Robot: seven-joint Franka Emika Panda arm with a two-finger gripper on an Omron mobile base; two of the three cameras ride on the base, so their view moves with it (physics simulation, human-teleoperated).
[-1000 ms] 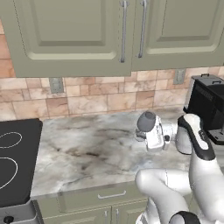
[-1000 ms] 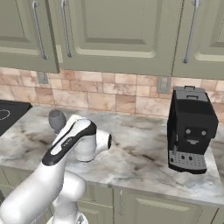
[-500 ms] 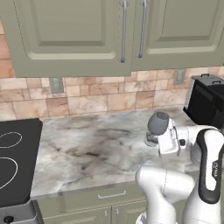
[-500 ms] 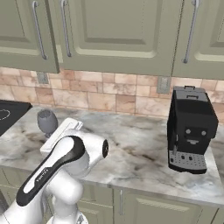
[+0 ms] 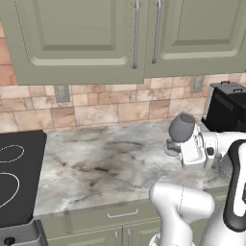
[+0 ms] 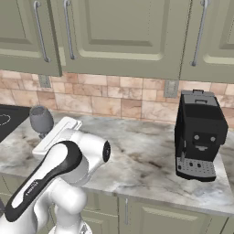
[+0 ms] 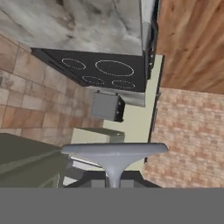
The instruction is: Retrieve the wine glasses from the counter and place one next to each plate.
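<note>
Your hand (image 5: 177, 144) is clenched on the stem of a wine glass (image 5: 182, 128), held clear above the counter (image 5: 96, 168); in the hand view its disc foot (image 7: 114, 149) sits right at the fingertips; treat it as light, rigid, slick and breakable; a stem grip lets the bowl swing, so I'd carry it gently and keep it upright.

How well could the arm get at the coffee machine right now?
Probably poorly: the gripper is shut on a wine glass, so its fingers are occupied. The counter between arm and coffee machine looks bare, though.
</note>
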